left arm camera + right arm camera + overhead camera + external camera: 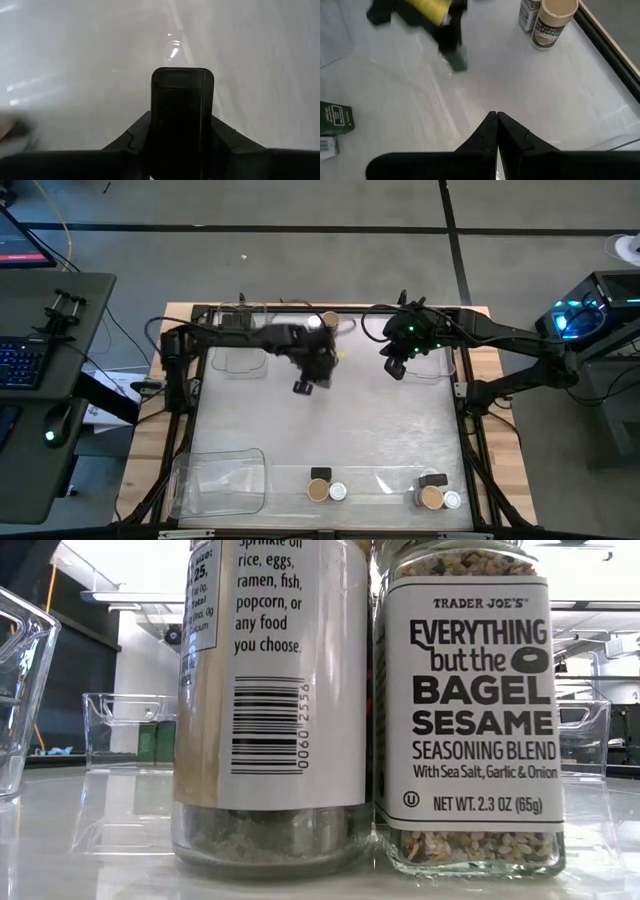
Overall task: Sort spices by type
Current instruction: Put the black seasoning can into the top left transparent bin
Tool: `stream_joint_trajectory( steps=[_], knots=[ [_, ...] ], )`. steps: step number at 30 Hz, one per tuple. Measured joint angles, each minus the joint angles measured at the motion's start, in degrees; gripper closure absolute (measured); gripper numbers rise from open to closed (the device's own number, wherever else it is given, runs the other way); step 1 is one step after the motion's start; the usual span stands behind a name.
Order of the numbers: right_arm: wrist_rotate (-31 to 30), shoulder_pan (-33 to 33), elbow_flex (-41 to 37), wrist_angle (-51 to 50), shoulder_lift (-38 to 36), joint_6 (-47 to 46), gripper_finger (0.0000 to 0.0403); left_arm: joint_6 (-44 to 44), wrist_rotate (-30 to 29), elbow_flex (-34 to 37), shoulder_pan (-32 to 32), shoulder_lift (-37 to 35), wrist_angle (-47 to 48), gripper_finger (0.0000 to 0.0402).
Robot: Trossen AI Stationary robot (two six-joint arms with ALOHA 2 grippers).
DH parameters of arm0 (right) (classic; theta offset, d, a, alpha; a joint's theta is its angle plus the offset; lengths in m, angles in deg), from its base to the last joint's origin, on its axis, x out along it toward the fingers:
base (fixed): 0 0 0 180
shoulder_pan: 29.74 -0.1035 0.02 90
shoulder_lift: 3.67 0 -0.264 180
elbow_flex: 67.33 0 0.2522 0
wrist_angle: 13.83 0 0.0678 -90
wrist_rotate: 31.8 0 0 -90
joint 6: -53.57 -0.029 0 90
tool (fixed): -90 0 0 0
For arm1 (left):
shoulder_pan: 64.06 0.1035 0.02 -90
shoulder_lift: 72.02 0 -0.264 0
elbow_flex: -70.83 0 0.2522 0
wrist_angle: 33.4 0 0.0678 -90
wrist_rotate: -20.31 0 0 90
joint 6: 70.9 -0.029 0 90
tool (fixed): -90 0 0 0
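Observation:
My left gripper (pixel 312 370) reaches over the far middle of the table, shut on a black boxy spice container (pixel 182 112), which also shows in the high view (pixel 303 387) and blurred in the right wrist view (pixel 456 57). My right gripper (pixel 496 117) hovers shut over the far right of the table (pixel 398 362), holding nothing. A white-topped jar (pixel 315 322) and a tan-topped jar (pixel 330 320) stand by the far edge. Near the near edge stand two groups, each a dark box (pixel 320 474), a tan-topped jar (pixel 318 491) and a white-topped jar (pixel 338 492). My left gripper pinches the black boxy container between its two fingers (pixel 134 137), one on each of its opposite side faces (pixel 156 125). The fingers come from above, and the container sticks out past their free ends. Its lower end is clear of the table.
Clear plastic bins sit at the far left (pixel 235 350), the far right (pixel 432 360) and the near left (pixel 222 480). A dark green box (pixel 335 117) lies by the near edge. Two tall jars (pixel 270 710) fill the low view. The table's middle (pixel 330 430) is bare.

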Motion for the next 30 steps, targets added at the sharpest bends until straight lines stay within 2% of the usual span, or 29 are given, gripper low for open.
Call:
stream_joint_trajectory(
  steps=[5,8,14,18,22,30],
  knots=[
    [-0.37,1.20,0.00,0.62,0.00,0.33,0.0403,7.14,-0.07,0.08,6.15,-8.69,4.51,0.0304],
    [-0.48,2.41,0.00,1.31,0.00,0.44,0.0403,12.28,-3.37,2.42,11.33,-15.87,3.27,0.0303],
    [-0.46,4.67,0.00,2.20,0.00,1.64,0.0403,25.34,-13.02,12.17,22.41,-30.50,-0.41,0.0297],
    [-0.45,5.99,0.00,2.68,0.00,1.82,0.0403,38.20,-15.91,19.52,27.65,-36.68,0.27,0.0299],
    [-0.44,6.61,0.00,3.44,0.00,1.57,0.0403,45.12,-15.99,23.68,29.52,-36.61,-0.54,0.0294],
    [-0.42,6.78,0.00,3.75,0.00,1.41,0.0403,54.19,-18.44,24.17,31.81,-27.01,-1.64,0.0292]
  ],
)
